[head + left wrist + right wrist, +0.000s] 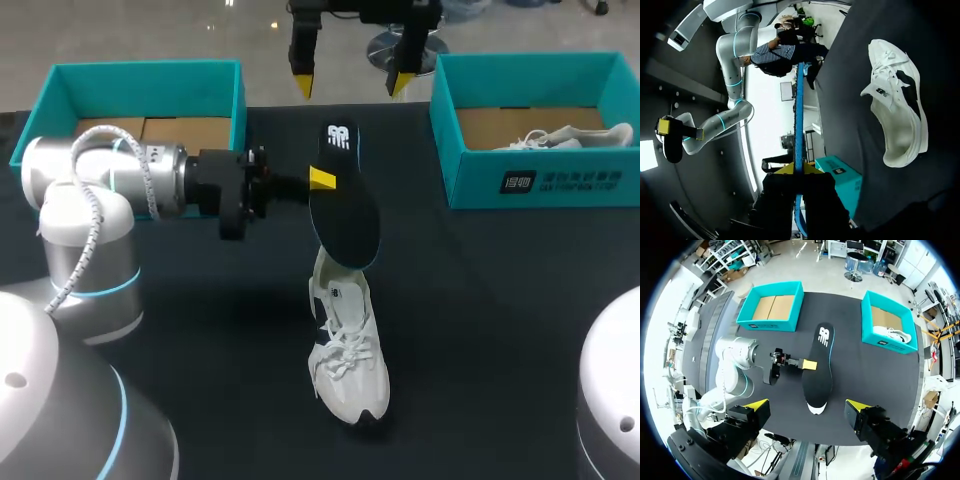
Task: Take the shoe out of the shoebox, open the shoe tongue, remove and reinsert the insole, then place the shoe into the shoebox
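1. Your left fingers (321,180) (790,169) are clenched on the black insole (347,205) (799,115), one yellow tip on each face. The left wrist view shows the insole edge-on between them.
2. The insole hangs in the air above the middle of the counter (480,330). It is tilted, with its logo end farther from you and its other end lower, over the heel of the shoe (346,350). From above, in the right wrist view, the insole (820,365) covers nearly all of the shoe, leaving only a white tip (815,410) showing.
3. The white shoe stands on its sole on the dark counter, laces up and toe pointing towards you. In the left wrist view the shoe (896,105) lies off to one side of the fingers, apart from the insole.
4. Your right fingers (303,82) (758,404) are released and spread wide, holding nothing. They hang high over the counter, pointing down, well apart from the insole.
5. The left shoebox (60,85) (747,315), teal with a bare cardboard floor, sits at the far left of the counter behind your left arm.
6. The right shoebox (520,180) (867,330) (840,172), also teal, sits at the far right. A second white shoe (570,137) (892,333) lies inside it.
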`<state>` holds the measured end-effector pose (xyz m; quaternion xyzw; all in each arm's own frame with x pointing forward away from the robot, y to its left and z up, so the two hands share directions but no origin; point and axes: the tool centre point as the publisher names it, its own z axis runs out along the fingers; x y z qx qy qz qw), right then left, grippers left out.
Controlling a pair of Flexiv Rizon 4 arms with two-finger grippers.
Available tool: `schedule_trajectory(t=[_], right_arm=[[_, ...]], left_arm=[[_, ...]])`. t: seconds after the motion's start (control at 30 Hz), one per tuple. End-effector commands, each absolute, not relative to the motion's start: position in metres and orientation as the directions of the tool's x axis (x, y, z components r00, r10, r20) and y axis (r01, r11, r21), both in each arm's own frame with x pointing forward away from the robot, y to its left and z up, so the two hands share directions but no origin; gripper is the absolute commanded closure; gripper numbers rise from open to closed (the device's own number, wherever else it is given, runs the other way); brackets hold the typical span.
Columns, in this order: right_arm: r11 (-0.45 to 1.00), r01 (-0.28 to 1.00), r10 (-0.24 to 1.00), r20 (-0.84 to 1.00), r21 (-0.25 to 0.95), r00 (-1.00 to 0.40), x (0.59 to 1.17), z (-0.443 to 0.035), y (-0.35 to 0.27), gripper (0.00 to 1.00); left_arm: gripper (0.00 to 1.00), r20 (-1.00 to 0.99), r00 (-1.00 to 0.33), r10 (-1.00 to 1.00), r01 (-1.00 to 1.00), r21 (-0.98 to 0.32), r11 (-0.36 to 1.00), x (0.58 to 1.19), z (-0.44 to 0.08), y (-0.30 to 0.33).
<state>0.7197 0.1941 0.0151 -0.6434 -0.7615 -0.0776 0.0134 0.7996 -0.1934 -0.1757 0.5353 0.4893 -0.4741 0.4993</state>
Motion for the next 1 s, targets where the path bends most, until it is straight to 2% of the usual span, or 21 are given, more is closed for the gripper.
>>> schedule_trajectory(t=[0.03,0.1,0.17,0.2,0.27,0.3,0.33,0.37,0.4,0.47,0.63,0.77,1.0], right_arm=[[0.160,0.982,0.978,0.119,0.099,-0.172,0.721,0.016,0.194,0.00],[0.160,0.982,0.978,0.119,0.099,-0.172,0.721,0.016,0.194,0.00],[0.160,0.982,0.978,0.119,0.099,-0.172,0.721,0.016,0.194,0.00],[0.160,0.982,0.978,0.119,0.099,-0.172,0.721,0.016,0.194,0.00],[0.160,0.982,0.978,0.119,0.099,-0.172,0.721,0.016,0.194,0.00],[0.160,0.982,0.978,0.119,0.099,-0.172,0.721,0.016,0.194,0.00],[0.160,0.982,0.978,0.119,0.099,-0.172,0.721,0.016,0.194,0.00],[0.160,0.982,0.978,0.119,0.099,-0.172,0.721,0.016,0.194,0.00],[0.160,0.982,0.978,0.119,0.099,-0.172,0.721,0.016,0.194,0.00],[0.160,0.982,0.978,0.119,0.099,-0.172,0.721,0.016,0.194,0.00],[0.160,0.982,0.978,0.119,0.099,-0.172,0.721,0.016,0.194,0.00],[0.160,0.982,0.978,0.119,0.099,-0.172,0.721,0.016,0.194,0.00],[0.160,0.982,0.978,0.119,0.099,-0.172,0.721,0.016,0.194,0.00]], left_arm=[[1.00,-0.914,-0.401,0.051,0.915,-0.398,0.067,0.786,-0.167,-0.179],[1.00,-0.792,-0.610,0.026,0.790,-0.605,0.096,0.782,-0.165,-0.172],[1.00,-0.650,-0.760,0.029,0.650,-0.756,0.079,0.778,-0.165,-0.165],[1.00,-0.521,-0.850,0.077,0.526,-0.835,0.159,0.777,-0.170,-0.164],[1.00,-0.347,-0.937,0.042,0.349,-0.934,0.074,0.769,-0.170,-0.160],[1.00,-0.279,-0.957,0.073,0.286,-0.952,0.109,0.767,-0.173,-0.158],[1.00,-0.184,-0.979,0.090,0.190,-0.980,0.063,0.765,-0.176,-0.157],[1.00,-0.086,-0.993,0.075,0.086,-0.996,0.001,0.764,-0.175,-0.156],[1.00,-0.055,-0.995,0.087,0.058,-0.998,0.028,0.764,-0.177,-0.155],[1.00,0.072,-0.992,0.103,-0.078,-0.995,-0.055,0.762,-0.179,-0.154],[1.00,0.258,-0.956,0.140,-0.281,-0.942,-0.185,0.759,-0.180,-0.152],[1.00,0.279,-0.951,0.133,-0.307,-0.901,-0.307,0.760,-0.182,-0.153],[1.00,0.279,-0.951,0.133,-0.307,-0.901,-0.307,0.760,-0.182,-0.153]])
